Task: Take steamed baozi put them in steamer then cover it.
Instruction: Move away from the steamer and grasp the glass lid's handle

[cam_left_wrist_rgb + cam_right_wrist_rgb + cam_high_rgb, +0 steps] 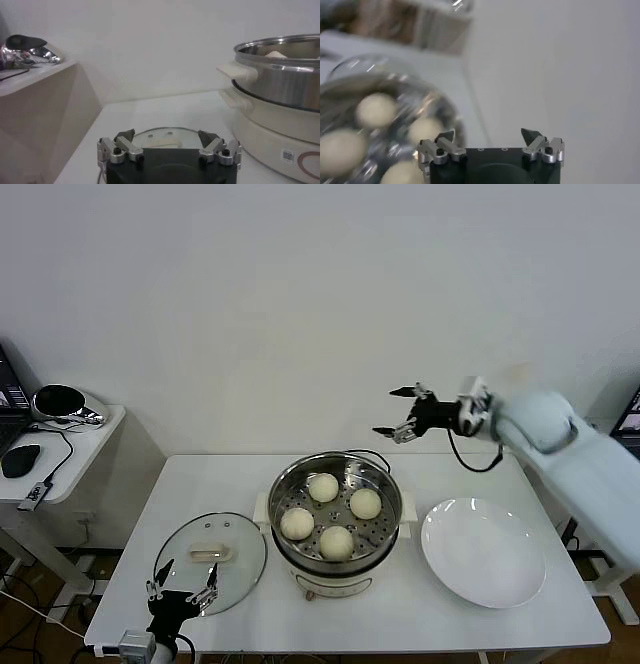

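Fingers spread empty on both: our left gripper hovers by the cover, right gripper above the steamer. Our head and right wrist views show all four baozi inside.

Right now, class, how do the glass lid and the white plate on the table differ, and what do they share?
The glass lid is clear with a metal rim; the white plate is opaque and plain. The lid carries a cream handle at its centre; the plate has none. The lid lies on the left of the steamer, the plate on the right. Both are round and rest flat on the table.
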`<action>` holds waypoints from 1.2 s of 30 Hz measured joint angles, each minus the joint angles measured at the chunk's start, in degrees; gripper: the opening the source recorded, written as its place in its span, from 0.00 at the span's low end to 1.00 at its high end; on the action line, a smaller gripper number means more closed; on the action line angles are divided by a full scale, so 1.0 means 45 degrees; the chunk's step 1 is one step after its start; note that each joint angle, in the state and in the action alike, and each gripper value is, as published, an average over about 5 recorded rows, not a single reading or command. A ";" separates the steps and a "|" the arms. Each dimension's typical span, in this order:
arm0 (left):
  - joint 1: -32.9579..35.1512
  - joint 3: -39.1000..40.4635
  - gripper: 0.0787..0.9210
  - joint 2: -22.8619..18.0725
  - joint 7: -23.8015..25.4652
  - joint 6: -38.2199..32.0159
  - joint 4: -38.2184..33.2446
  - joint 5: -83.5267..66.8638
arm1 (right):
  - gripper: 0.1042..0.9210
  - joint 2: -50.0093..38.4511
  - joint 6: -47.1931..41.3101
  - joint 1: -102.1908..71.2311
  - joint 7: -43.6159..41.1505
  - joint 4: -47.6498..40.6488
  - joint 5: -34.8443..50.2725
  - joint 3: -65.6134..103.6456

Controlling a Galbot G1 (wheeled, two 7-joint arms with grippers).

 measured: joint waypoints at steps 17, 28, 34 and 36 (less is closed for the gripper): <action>-0.0495 0.0021 0.88 0.0259 -0.0241 -0.0197 0.0582 0.0432 | 0.88 0.3697 0.2706 -1.0217 0.3468 0.1545 0.0506 0.8463; -0.0835 0.0112 0.88 0.0813 -0.1449 -0.1436 0.1411 0.3285 | 0.88 0.5267 0.3531 -1.2892 0.4043 0.1908 0.0367 0.9872; -0.1260 0.0636 0.88 0.1293 -0.3516 -0.2902 0.2463 0.7694 | 0.88 0.5604 0.3574 -1.3607 0.4095 0.2192 0.0184 1.0134; -0.1451 0.0850 0.88 0.1498 -0.4235 -0.3239 0.2948 0.9282 | 0.88 0.5730 0.3582 -1.3765 0.4096 0.2260 0.0119 1.0179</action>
